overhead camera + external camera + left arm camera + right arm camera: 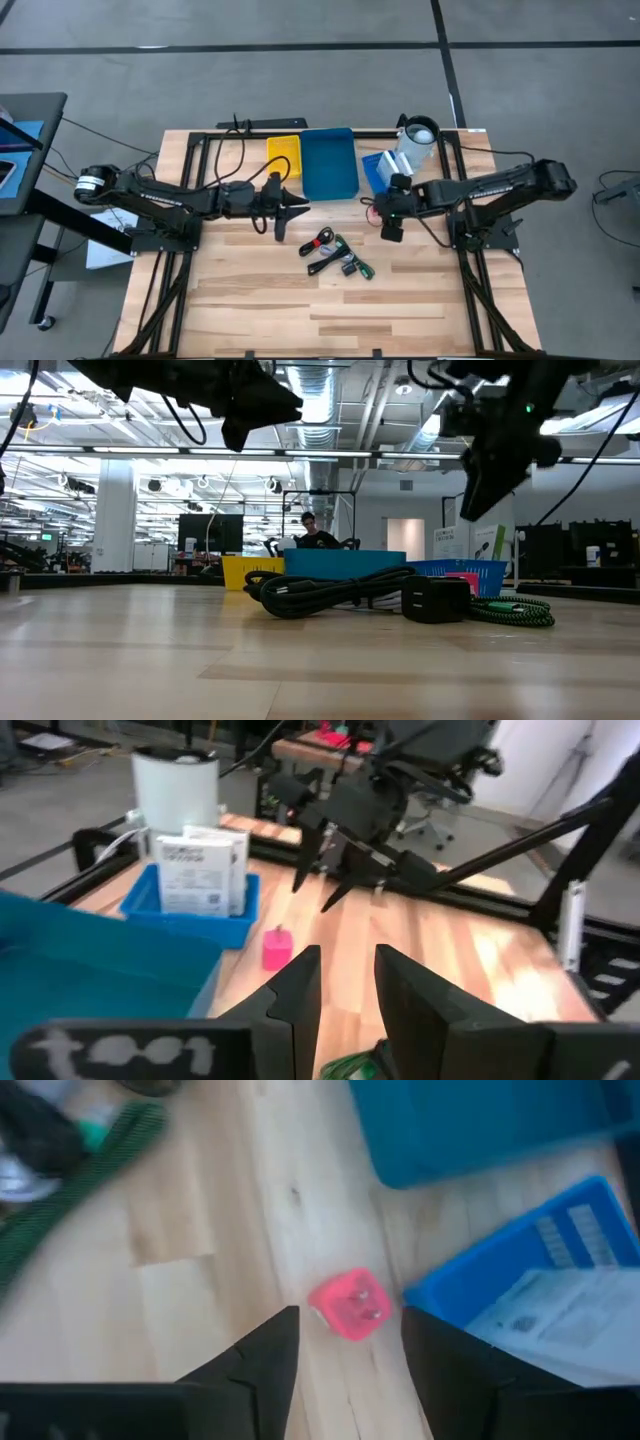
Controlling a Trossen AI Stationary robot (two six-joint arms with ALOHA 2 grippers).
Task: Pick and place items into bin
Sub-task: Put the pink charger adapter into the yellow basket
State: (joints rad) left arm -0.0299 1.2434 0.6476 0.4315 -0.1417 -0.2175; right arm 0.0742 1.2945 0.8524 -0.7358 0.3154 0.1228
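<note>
The right gripper (pixel 345 1342) hangs with jaws apart and empty, a pink block (pixel 349 1304) just ahead between the fingertips; white card packages (pixel 200 870) stand in the small blue basket (pixel 500 1270) beside; the left gripper (pixel 345 982) waits, parted, empty.

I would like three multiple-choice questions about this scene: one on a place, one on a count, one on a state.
1. The pink cube lies
A. in the teal bin
B. on the table beside the small blue basket
C. in the yellow bin

2. White card packages in the small blue basket:
A. none
B. two
C. five

3. The right end effector is
A. open, empty
B. shut on the cube
C. shut on a cable

Key:
1 B, it rests on bare wood.
2 B, two stand together.
3 A, fingers apart above the cube.
</note>
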